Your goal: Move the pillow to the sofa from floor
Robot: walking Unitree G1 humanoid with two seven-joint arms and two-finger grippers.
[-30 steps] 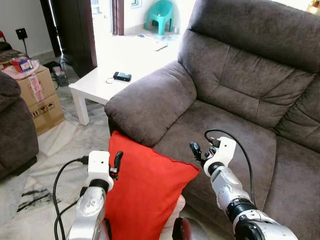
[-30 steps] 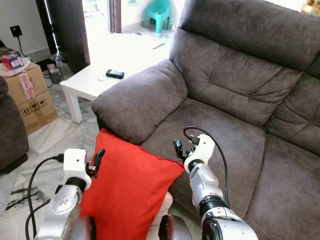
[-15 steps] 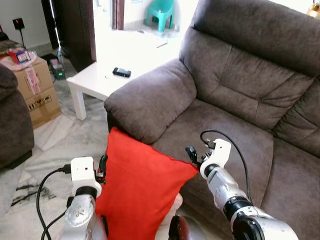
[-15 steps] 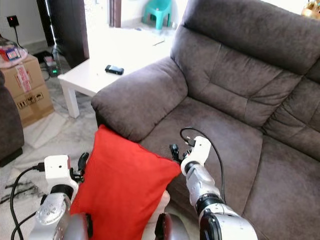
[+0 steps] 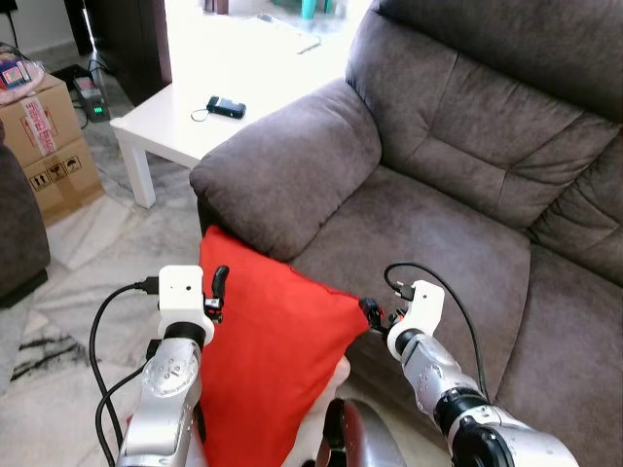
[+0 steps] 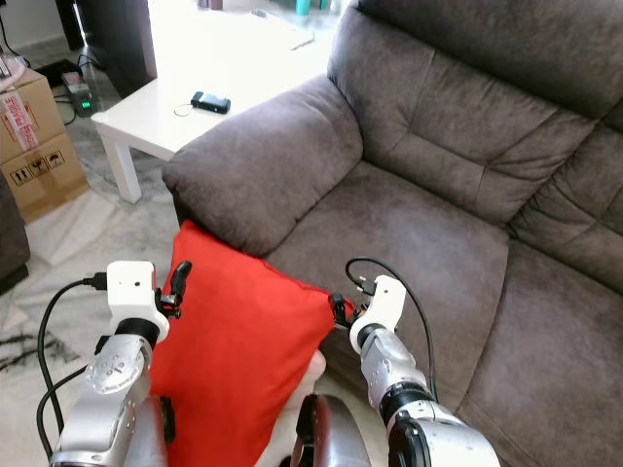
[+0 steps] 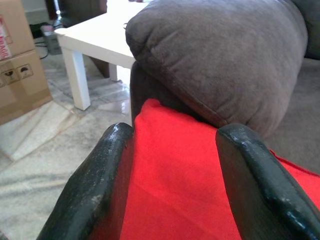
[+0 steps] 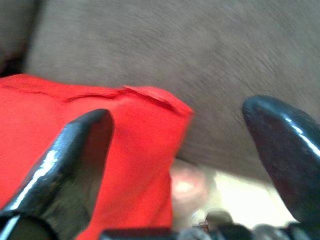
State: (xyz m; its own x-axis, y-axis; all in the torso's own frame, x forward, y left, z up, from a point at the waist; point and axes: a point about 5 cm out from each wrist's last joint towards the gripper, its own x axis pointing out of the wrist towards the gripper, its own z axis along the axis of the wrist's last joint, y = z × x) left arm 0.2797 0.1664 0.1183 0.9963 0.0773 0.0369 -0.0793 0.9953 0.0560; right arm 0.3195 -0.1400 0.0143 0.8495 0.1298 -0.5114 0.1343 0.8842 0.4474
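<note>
A red pillow (image 5: 268, 360) stands upright between my two arms, just in front of the brown sofa's armrest (image 5: 282, 165). My left gripper (image 5: 216, 292) is at the pillow's upper left edge. In the left wrist view its two fingers (image 7: 117, 150) straddle that edge, and the red cloth (image 7: 180, 190) fills the gap between them. My right gripper (image 5: 373, 313) is at the pillow's right corner, by the front of the sofa seat (image 5: 438, 233). In the right wrist view it (image 8: 179, 112) is open, with the corner (image 8: 135, 150) against one finger and sofa fabric showing beside the other.
A low white table (image 5: 185, 107) with a black phone (image 5: 225, 107) stands behind the armrest. Cardboard boxes (image 5: 44, 146) sit to the left on the tiled floor (image 5: 88, 263). The sofa back (image 5: 487, 107) rises at the right.
The camera has moved forward and tipped down. My right gripper has closed in on the pillow's right corner. My left gripper keeps its place on the left edge.
</note>
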